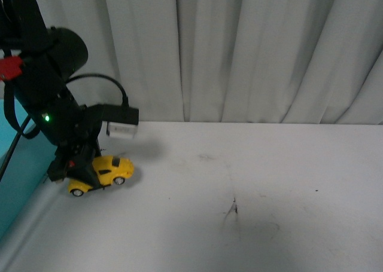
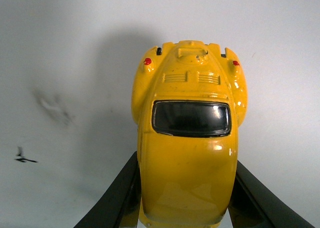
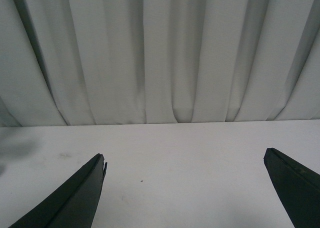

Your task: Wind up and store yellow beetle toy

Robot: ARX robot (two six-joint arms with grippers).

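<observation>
Two left fingers grip the yellow toy car between them by its sides. We judge it light, rigid, glossy, slip-prone; sides suit holding. The right fingers spread wide, empty.

A white tabletop fills the lower part of the front view. It carries a small dark scuff mark near its middle and fainter grey smudges further back. Behind it a pale pleated curtain hangs down to the far edge. A teal panel stands beside the tabletop's left edge.
</observation>
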